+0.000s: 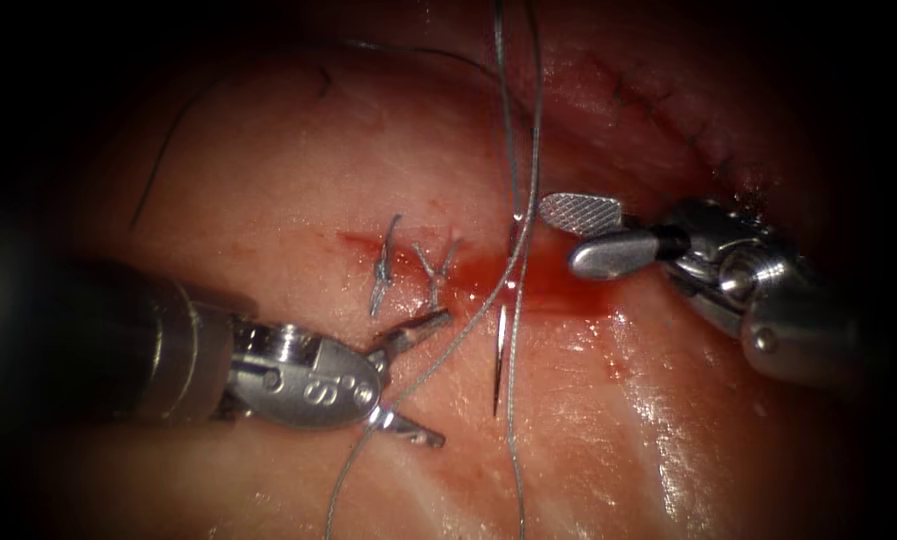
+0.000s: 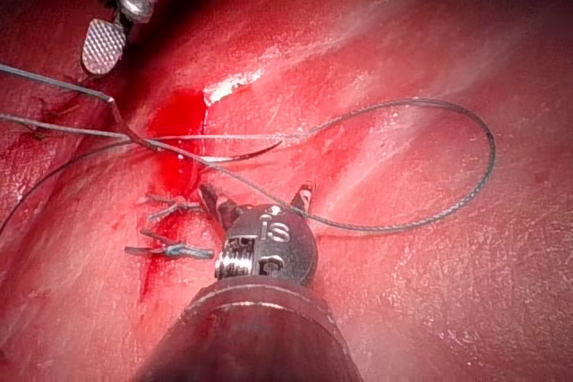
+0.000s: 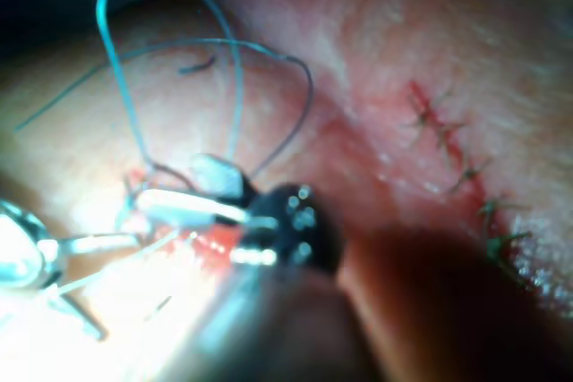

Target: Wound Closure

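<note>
Needle (image 1: 499, 352) sits in the tissue (image 1: 298, 170) across the cut (image 1: 528, 280), free; left tool (image 1: 420, 378) and right tool (image 1: 580, 232) gape, holding nothing.

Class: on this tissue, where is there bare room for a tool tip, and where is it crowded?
Bare tissue lies below the right pincer, right of the needle. Crowded: the cut, with stitches, thread and the left pincer. Both pincers are open, holding nothing; the needle lies in the tissue.
</note>
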`<control>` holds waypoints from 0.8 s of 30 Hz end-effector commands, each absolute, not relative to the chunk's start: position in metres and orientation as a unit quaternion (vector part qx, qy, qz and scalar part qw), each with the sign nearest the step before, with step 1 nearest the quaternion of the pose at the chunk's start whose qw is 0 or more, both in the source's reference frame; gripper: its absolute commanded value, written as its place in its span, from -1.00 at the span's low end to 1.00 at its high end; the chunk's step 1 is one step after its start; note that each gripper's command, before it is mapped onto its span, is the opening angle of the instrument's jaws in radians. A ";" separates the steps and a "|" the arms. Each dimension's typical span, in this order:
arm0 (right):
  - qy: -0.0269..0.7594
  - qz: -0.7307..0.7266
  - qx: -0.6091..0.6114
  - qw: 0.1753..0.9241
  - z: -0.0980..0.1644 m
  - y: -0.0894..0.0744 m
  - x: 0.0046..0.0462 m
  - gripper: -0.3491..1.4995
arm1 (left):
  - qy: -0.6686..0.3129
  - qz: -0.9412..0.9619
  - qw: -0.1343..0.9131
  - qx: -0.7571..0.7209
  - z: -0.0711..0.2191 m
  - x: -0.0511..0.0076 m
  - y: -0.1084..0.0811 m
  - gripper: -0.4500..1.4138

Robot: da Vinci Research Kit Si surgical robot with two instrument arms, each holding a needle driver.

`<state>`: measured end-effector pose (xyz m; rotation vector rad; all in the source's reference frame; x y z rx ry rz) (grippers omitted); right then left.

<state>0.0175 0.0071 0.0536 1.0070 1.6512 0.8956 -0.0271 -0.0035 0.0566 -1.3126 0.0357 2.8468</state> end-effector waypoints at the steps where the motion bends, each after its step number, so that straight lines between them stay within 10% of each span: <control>1: 0.690 0.365 0.401 0.480 0.054 0.009 0.0164 0.97 | 0.009 0.908 0.004 -0.419 0.057 -0.0275 -0.004 0.17; 24: 0.720 0.310 0.276 0.557 0.054 0.005 0.0141 0.84 | 0.026 0.900 -0.071 -0.428 0.059 -0.0255 -0.002 0.05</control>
